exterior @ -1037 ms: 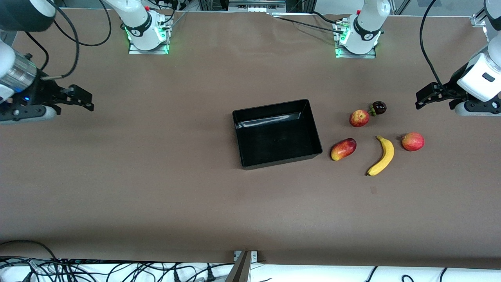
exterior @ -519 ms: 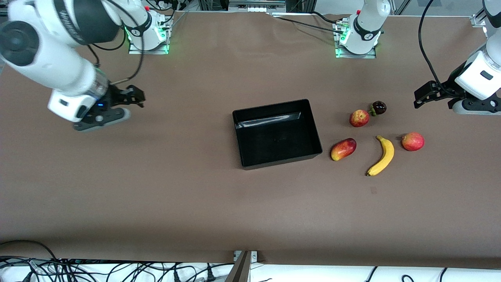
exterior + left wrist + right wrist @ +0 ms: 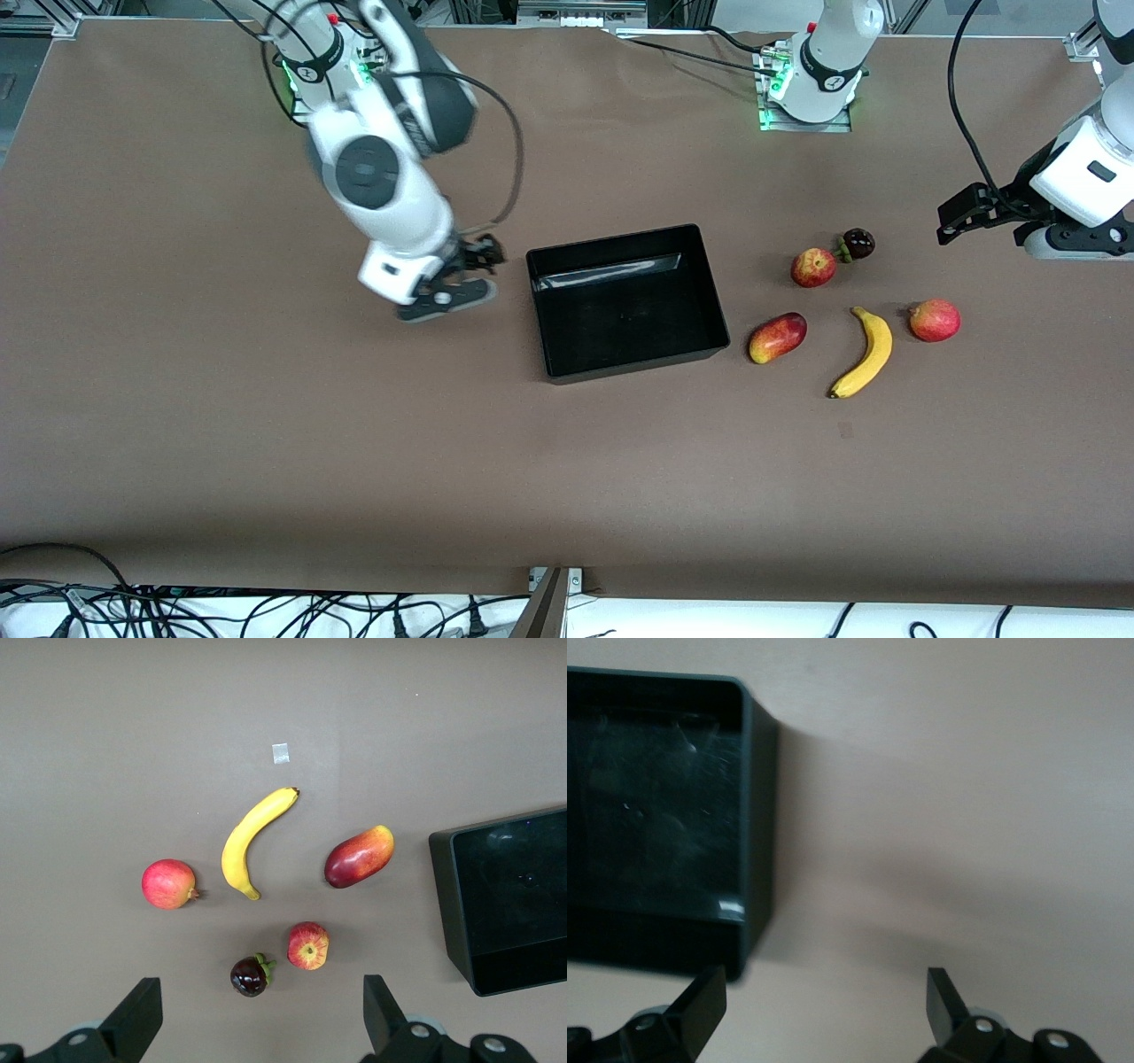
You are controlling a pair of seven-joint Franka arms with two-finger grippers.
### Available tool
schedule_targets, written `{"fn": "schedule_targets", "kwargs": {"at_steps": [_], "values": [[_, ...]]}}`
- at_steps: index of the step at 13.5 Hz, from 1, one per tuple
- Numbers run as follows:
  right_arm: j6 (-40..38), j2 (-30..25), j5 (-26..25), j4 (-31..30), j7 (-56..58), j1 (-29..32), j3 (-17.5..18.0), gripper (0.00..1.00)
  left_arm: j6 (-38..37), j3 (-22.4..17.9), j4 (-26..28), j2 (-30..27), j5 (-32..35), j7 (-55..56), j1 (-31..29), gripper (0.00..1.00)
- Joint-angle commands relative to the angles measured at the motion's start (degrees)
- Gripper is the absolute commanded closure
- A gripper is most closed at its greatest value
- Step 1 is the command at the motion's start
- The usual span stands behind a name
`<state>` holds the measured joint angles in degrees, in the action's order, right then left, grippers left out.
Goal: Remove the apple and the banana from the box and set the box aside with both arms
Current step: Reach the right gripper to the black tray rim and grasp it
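Observation:
The black box (image 3: 625,310) sits mid-table and is empty; it also shows as the box (image 3: 757,815) and the box (image 3: 514,895). The yellow banana (image 3: 864,352) and the small red apple (image 3: 812,267) lie on the table toward the left arm's end. They show again as the banana (image 3: 251,843) and the apple (image 3: 307,945). My right gripper (image 3: 485,255) hangs open over bare table just beside the box's wall, seen as the right gripper (image 3: 822,983). My left gripper (image 3: 961,213) is open and empty above the table by the fruits, seen as the left gripper (image 3: 260,1001).
An oblong red-yellow fruit (image 3: 777,338) lies between the box and the banana. A dark purple fruit (image 3: 857,244) lies close beside the apple. A second round red fruit (image 3: 935,320) lies beside the banana toward the left arm's end. Cables run along the table's front edge.
My right arm has swung from its end of the table across to the box, with its gripper still open. The left arm barely shifted. No fruit and no box moved.

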<state>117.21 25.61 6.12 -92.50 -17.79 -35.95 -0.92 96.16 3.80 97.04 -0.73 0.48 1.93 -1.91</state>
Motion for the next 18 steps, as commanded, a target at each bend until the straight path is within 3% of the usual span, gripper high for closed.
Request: {"fn": "schedule_targets", "kwargs": {"at_steps": [1,4,5,8,9,15,18], "values": [[7.7,6.0,0.0,1.3,-6.4,-4.9,-0.8,0.00,-1.5,0.0,-2.0,0.9,-0.9,0.6,0.1,0.00],[13.4,10.2,-0.6,1.3,-8.6,-6.8,-0.9,0.03,-1.5,0.0,-2.0,0.9,-0.9,0.6,0.2,0.00],[14.3,10.9,-1.1,1.3,-8.6,-7.2,-1.0,0.15,-1.5,0.0,-2.1,0.9,-0.9,0.6,0.2,0.00],[14.6,11.3,-4.1,1.4,-8.4,-7.2,-1.0,0.92,-1.5,0.0,-2.0,0.9,-0.9,0.6,0.1,0.00],[14.6,11.4,-4.0,1.5,-8.2,-7.1,-1.0,1.00,-1.6,0.0,-2.0,0.9,-0.9,0.6,0.1,0.00],[13.8,10.5,-3.5,1.8,-7.9,-5.5,-1.2,1.00,-1.6,0.0,-2.0,0.9,-0.9,0.6,0.2,0.00],[7.5,7.1,-3.4,3.0,-6.9,-2.7,-1.8,1.00,-1.6,0.1,-2.0,0.9,-0.9,0.8,0.2,0.00]]}}
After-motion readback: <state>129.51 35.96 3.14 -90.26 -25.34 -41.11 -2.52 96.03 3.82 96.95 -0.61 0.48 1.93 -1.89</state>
